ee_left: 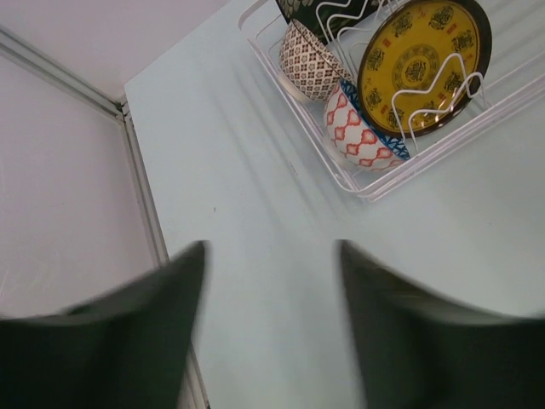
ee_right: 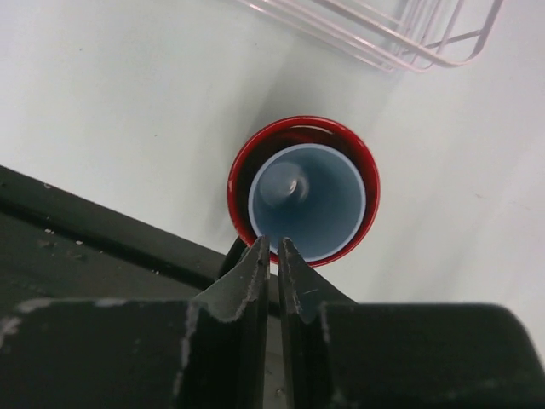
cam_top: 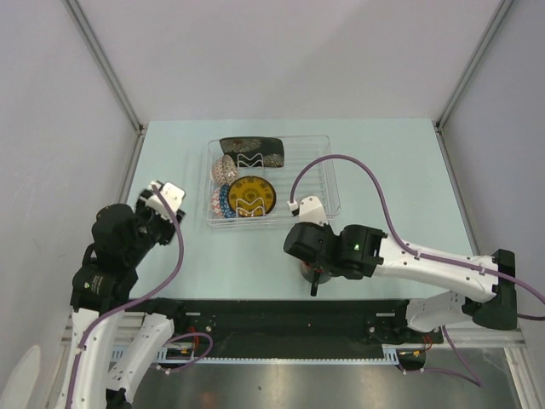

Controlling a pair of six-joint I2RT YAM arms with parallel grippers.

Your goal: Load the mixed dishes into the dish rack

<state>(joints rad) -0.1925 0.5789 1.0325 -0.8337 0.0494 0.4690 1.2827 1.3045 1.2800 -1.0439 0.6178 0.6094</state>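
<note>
The red mug [ee_right: 308, 201] with a light-blue inside stands upright on the table near the front edge. My right gripper [ee_right: 273, 247] is nearly shut and empty above its near rim. In the top view the mug [cam_top: 304, 272] is mostly hidden under the right gripper [cam_top: 312, 274]. The clear dish rack [cam_top: 328, 183] holds a dark plate with a yellow centre [cam_top: 252, 195], a blue-patterned bowl [cam_top: 221, 201], a brown-patterned bowl [cam_top: 225, 169] and a dark dish [cam_top: 250, 151]. My left gripper [ee_left: 272, 256] is open and empty over the table, left of the rack [ee_left: 366, 189].
The table's black front edge [ee_right: 102, 247] lies just beside the mug. The enclosure's left wall and its metal rail [ee_left: 140, 179] run close to the left gripper. The right half of the rack [ee_right: 409, 43] holds no dishes.
</note>
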